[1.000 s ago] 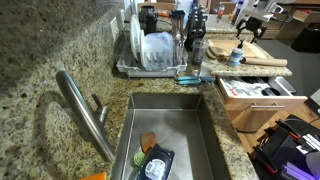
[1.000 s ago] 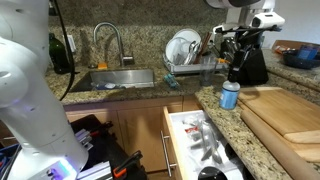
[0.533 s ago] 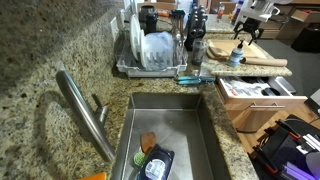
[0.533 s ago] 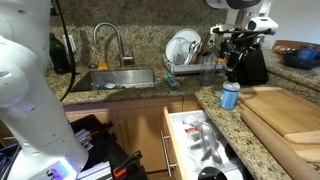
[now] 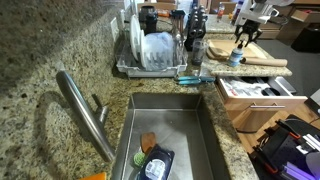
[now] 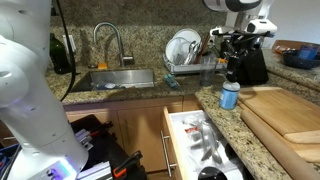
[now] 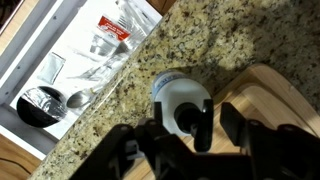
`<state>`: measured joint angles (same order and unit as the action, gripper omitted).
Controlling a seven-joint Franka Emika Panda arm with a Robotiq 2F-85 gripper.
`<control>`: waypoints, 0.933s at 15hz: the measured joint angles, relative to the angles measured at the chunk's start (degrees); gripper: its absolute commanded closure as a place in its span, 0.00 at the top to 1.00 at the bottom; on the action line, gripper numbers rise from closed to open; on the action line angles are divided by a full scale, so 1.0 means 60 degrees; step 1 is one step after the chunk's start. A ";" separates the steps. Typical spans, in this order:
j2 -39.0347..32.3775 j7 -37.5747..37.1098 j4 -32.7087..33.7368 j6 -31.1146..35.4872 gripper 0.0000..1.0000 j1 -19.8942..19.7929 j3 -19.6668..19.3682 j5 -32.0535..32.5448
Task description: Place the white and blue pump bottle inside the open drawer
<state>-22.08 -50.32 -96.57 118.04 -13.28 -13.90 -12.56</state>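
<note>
The white and blue pump bottle (image 5: pixel 236 57) (image 6: pixel 231 95) stands upright on the granite counter at the edge of a wooden cutting board (image 6: pixel 285 112). My gripper (image 5: pixel 245 37) (image 6: pixel 240 52) hangs directly over it. In the wrist view I look straight down on the bottle (image 7: pixel 170 92). My gripper (image 7: pixel 195 120) is open, its dark fingers (image 7: pixel 155 138) standing apart on either side of the dark pump head without visibly touching it. The open drawer (image 5: pixel 262 100) (image 6: pixel 172 135) (image 7: pixel 72 30) is pulled out below the counter edge beside the bottle, with utensils lying in it.
A dish rack (image 5: pixel 150 55) (image 6: pixel 185 60) with plates stands behind the steel sink (image 5: pixel 170 125). The faucet (image 5: pixel 85 110) reaches over the sink. A teal-handled brush (image 5: pixel 195 78) lies on the counter. A black knife block (image 6: pixel 252 66) stands just behind my gripper.
The wrist has shifted slightly above the bottle. The bottle and the drawer have not moved.
</note>
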 measured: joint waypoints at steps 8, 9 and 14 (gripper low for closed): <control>-0.0075 -0.0001 -0.0007 0.0069 0.07 0.0008 -0.0002 0.0163; -0.0075 -0.0001 -0.0005 0.0069 0.07 0.0008 -0.0005 0.0233; -0.0065 -0.0014 0.0078 -0.0252 0.07 0.0009 -0.0012 0.0554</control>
<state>-22.47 -50.40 -96.10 116.53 -13.23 -13.97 -9.24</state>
